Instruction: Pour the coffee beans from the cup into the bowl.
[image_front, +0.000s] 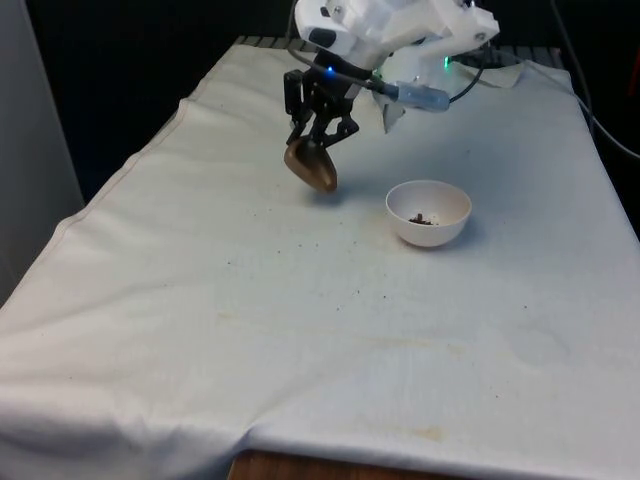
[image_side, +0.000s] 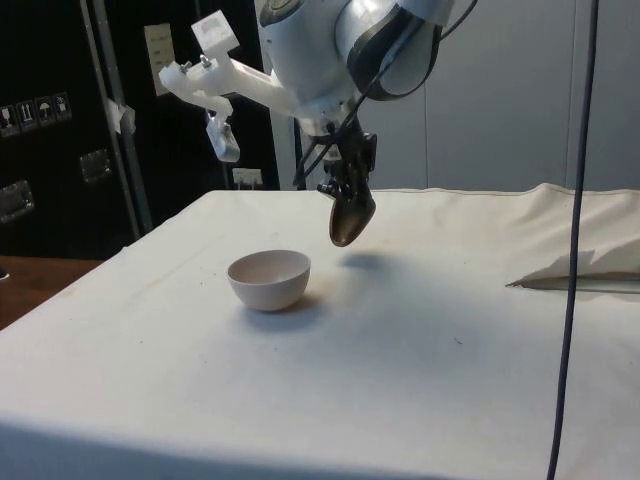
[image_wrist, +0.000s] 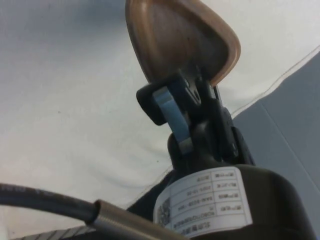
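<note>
**Brown cup held tilted above the desk**

The tool pinches the rim of a brown cup, which hangs tilted in the air above the white-clothed desk. A white bowl sits on the cloth near the cup, toward the front view's right, with a few dark coffee beans inside.

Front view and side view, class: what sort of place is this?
Probably a robotics lab: a white robot arm holds a brown cup above a cloth-covered table, with dark cabinets behind.
</note>
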